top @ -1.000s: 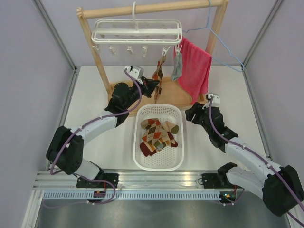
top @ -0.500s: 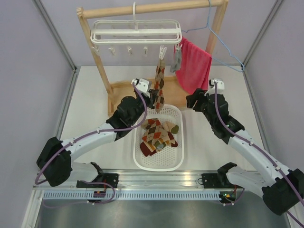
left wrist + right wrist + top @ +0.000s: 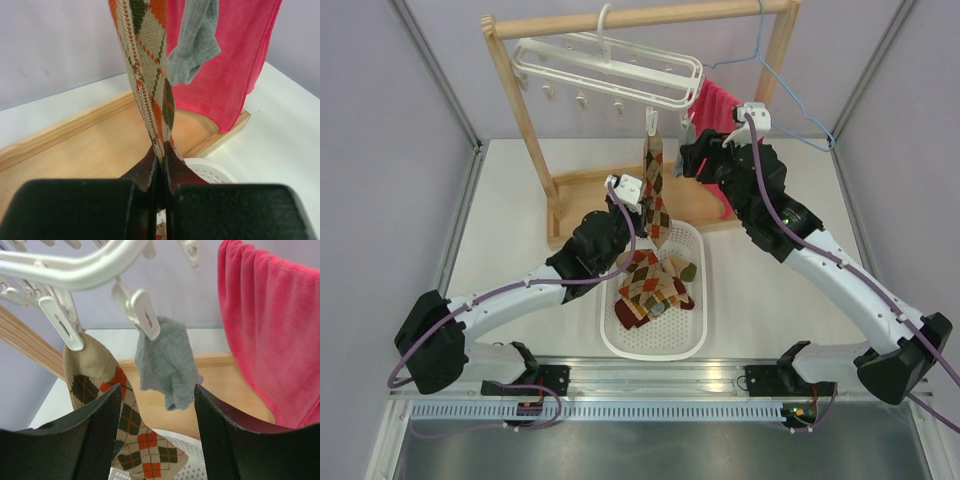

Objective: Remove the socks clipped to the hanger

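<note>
Argyle sock hangs from a clip on the white hanger and runs straight down. Its lower end is pinched in the left end effector, fingers pressed together on the fabric, just over the far rim of the white basket. Grey sock sits on the next clip to the right, bunched, hanging free, just beside the argyle one. Hanger hooks over the top bar of the wooden rack & tilts, right end lower. Right end effector is up near the grey sock w/ fingers spread; the sock is ahead of the gap, not touching. Pink towel hangs right of both socks. Basket stands on the bench & holds a pile of argyle socks. Rack's base is a wooden tray behind the basket.
</note>
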